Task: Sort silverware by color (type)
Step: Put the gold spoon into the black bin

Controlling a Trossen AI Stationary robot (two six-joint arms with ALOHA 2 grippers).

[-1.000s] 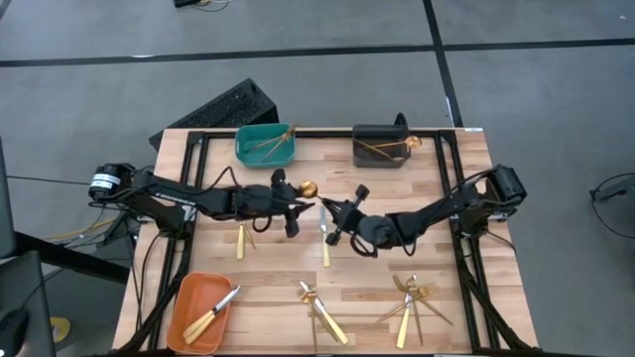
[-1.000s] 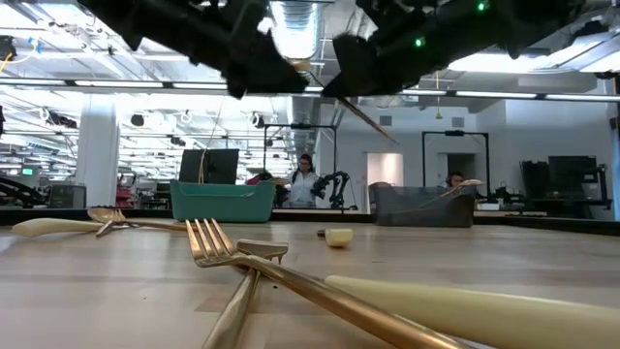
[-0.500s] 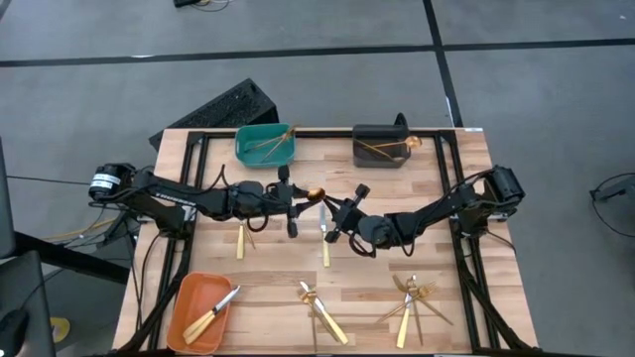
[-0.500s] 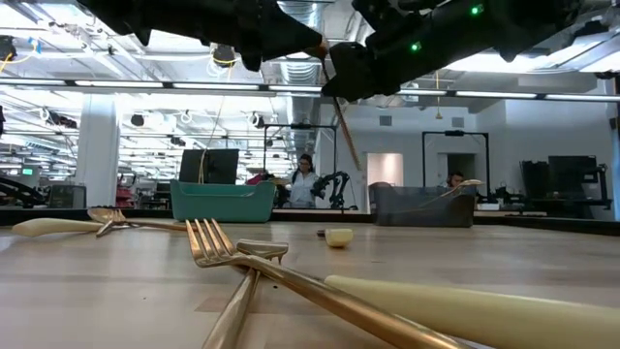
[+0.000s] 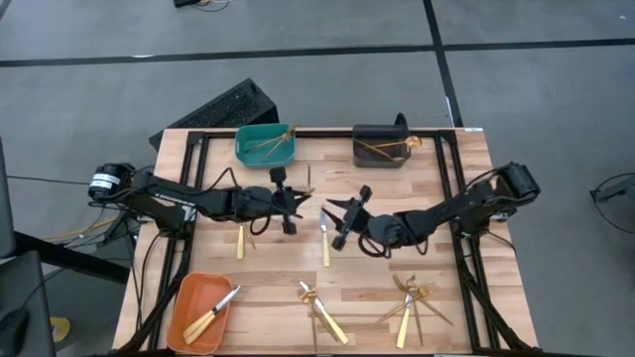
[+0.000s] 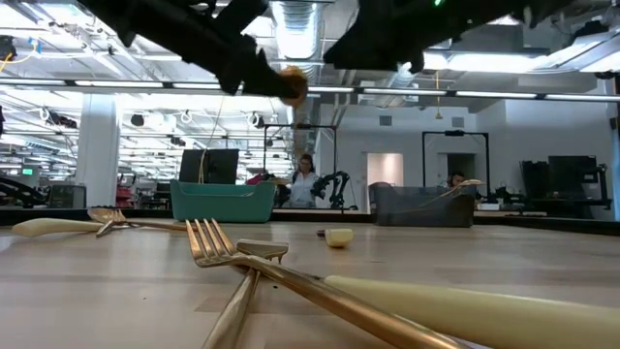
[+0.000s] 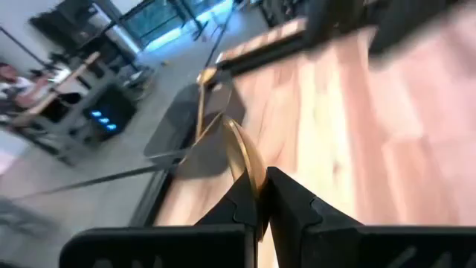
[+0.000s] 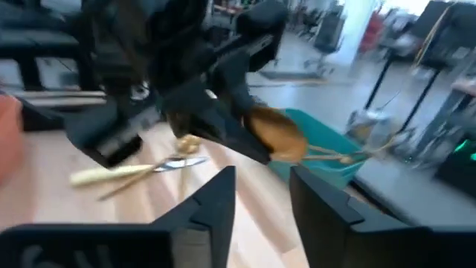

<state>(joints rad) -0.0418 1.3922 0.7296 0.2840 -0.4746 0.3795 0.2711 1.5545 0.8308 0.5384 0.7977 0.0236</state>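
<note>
Gold-coloured, a spoon point(image 5: 309, 180) is seen from above clamped in the left gripper point(image 5: 294, 203), between the teal bin point(image 5: 265, 145) and the knife point(image 5: 324, 241) lying on the wooden table point(image 5: 397, 248). The right gripper point(image 5: 334, 215) is held just beside it, fingers spread and empty. Other silverware is seen near the table's front edge, and an orange bin point(image 5: 198, 310) at its corner.

At table height, the spoon's bowl point(image 6: 294, 84) is shown high above the forks point(image 6: 232, 248).

From the left wrist, the spoon bowl is pinched between closed fingers point(image 7: 294, 208).

From the right wrist, the parted fingers point(image 8: 212, 205) are seen below the spoon bowl point(image 8: 275, 138), before the teal bin point(image 8: 335, 152).
</note>
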